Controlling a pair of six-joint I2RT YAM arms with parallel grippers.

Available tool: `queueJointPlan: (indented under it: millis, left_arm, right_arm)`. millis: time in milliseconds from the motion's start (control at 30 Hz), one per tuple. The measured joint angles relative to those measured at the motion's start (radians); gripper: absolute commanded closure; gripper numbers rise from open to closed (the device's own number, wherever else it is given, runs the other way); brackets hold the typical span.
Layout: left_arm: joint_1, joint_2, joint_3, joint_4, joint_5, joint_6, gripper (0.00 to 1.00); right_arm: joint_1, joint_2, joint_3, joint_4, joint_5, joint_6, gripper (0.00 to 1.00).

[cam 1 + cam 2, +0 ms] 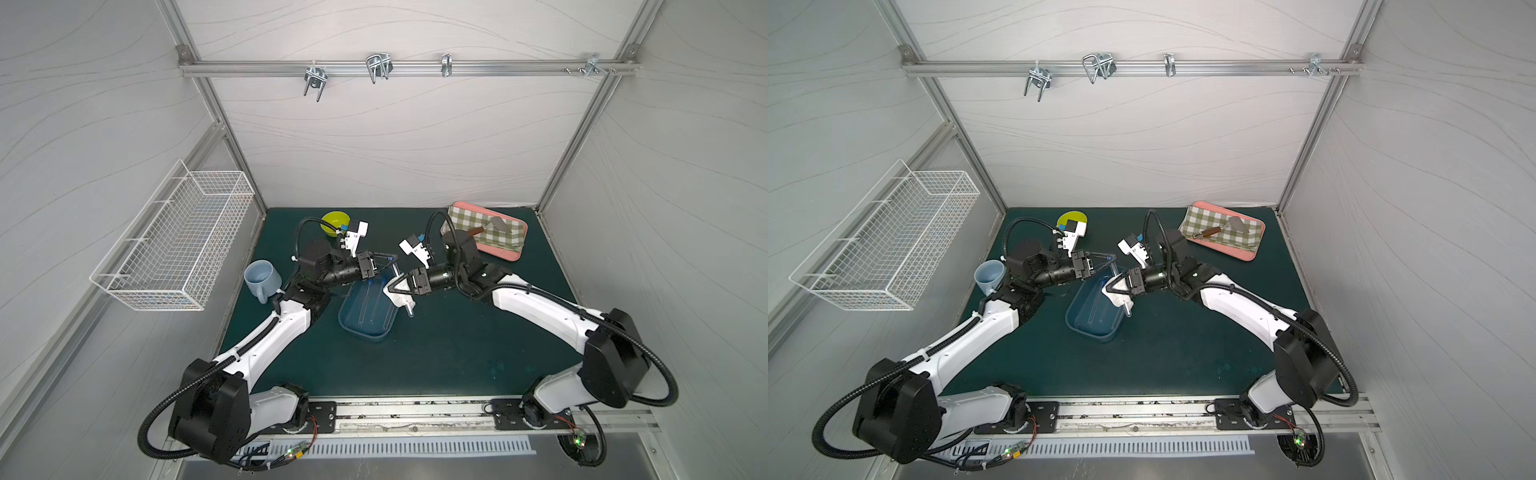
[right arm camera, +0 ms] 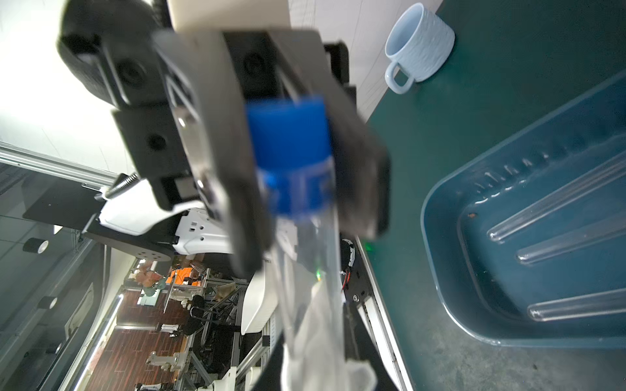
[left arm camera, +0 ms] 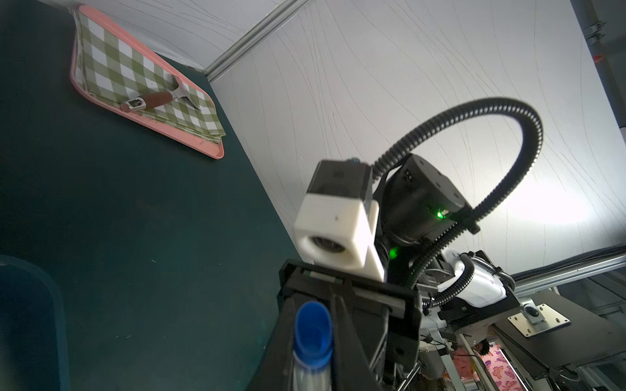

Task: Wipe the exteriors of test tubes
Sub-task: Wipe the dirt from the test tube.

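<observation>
My left gripper (image 1: 388,260) (image 3: 313,342) is shut on a clear test tube (image 2: 313,250) just below its blue cap (image 3: 312,330) (image 2: 288,152). The tube slants down over the right edge of a dark blue tray (image 1: 365,337) (image 2: 440,257). My right gripper (image 1: 392,287) (image 2: 315,359) is shut on a white cloth (image 1: 400,297) (image 2: 321,338) wrapped round the tube's middle. The tube's rounded end (image 1: 411,312) sticks out below the cloth. Three more test tubes (image 2: 559,206) lie side by side in the wet tray.
A pale blue mug (image 1: 262,279) stands left of the left arm, with a yellow-green bowl (image 1: 334,222) behind it. At the back right, a pink tray (image 1: 515,249) holds a checked cloth and a scraper. A white wire basket (image 1: 174,245) hangs on the left wall.
</observation>
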Motion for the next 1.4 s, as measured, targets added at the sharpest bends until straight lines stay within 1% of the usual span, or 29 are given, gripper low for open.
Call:
queueJointPlan:
  millis: [167,367,467,567,700,833,1033,1167,1333,1400]
  left_arm:
    - [0.000,-0.002,0.000,0.030,-0.012,-0.006,0.92]
    - [0.002,-0.002,0.000,0.019,-0.013,-0.006,0.92]
    - [-0.003,0.001,-0.002,-0.005,-0.006,-0.005,0.93]
    - [-0.010,0.007,-0.003,-0.018,0.005,-0.005,0.93]
    - [0.000,0.013,-0.003,-0.025,0.014,-0.005,0.93]
    - [0.012,0.021,-0.003,-0.040,0.016,-0.005,0.93]
    - [0.039,0.024,-0.003,-0.032,0.006,0.006,0.93]
    - [0.057,0.024,-0.003,-0.034,0.009,0.014,0.93]
    - [0.070,0.024,0.002,-0.063,0.014,0.037,0.93]
    - [0.075,0.024,0.007,-0.082,0.018,0.045,0.93]
  right_arm:
    - [-0.032,0.083,0.135,-0.025,-0.051,-0.020,0.78]
    - [-0.034,0.095,0.128,-0.016,-0.073,-0.021,0.78]
    - [-0.031,0.055,0.058,0.008,-0.058,-0.019,0.78]
    - [-0.013,-0.015,-0.038,0.015,-0.025,-0.018,0.78]
    - [0.029,-0.106,-0.176,0.022,0.028,-0.006,0.78]
    - [0.071,-0.164,-0.274,0.030,0.082,0.010,0.78]
    - [0.108,-0.204,-0.380,0.036,0.129,0.055,0.78]
    - [0.113,-0.230,-0.436,0.010,0.166,0.070,0.78]
    - [0.113,-0.301,-0.497,-0.019,0.199,0.086,0.79]
    - [0.113,-0.335,-0.519,-0.033,0.215,0.089,0.81]
